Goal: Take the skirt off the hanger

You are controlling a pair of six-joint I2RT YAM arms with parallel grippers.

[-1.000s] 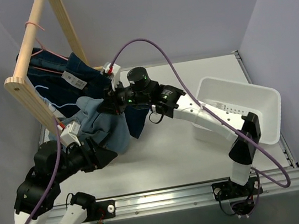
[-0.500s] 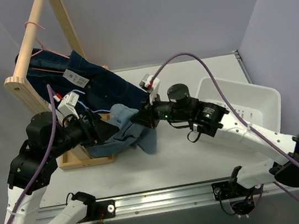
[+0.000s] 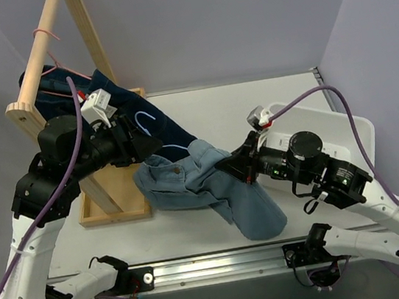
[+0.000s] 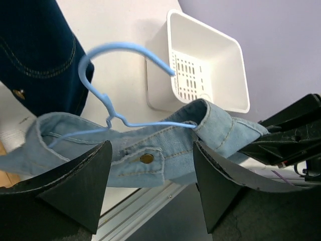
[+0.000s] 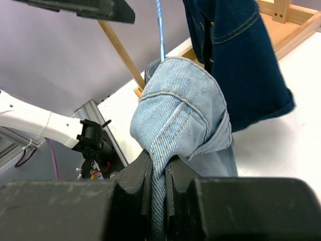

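The light-blue denim skirt (image 3: 212, 188) hangs stretched over the table between my two arms. Its waistband (image 4: 200, 145) is still threaded on the thin blue hanger (image 4: 120, 45), whose hook sticks up free; the hanger also shows in the top view (image 3: 152, 121). My right gripper (image 5: 159, 160) is shut on a fold of the skirt (image 5: 185, 100) and holds it above the table right of centre (image 3: 231, 166). My left gripper (image 4: 151, 145) is open, its fingers wide apart on either side of the waistband's buttoned end, near the rack (image 3: 153, 145).
A dark-blue denim garment (image 3: 163, 125) hangs from the wooden rack (image 3: 41, 134) at the left; it also shows in the right wrist view (image 5: 241, 60). A white bin (image 3: 353, 128) stands at the right, behind my right arm. The metal rail runs along the near edge.
My right gripper has pulled the skirt right and toward the near edge, away from the rack. The left arm has risen and swung back, its gripper now by the skirt's waistband.
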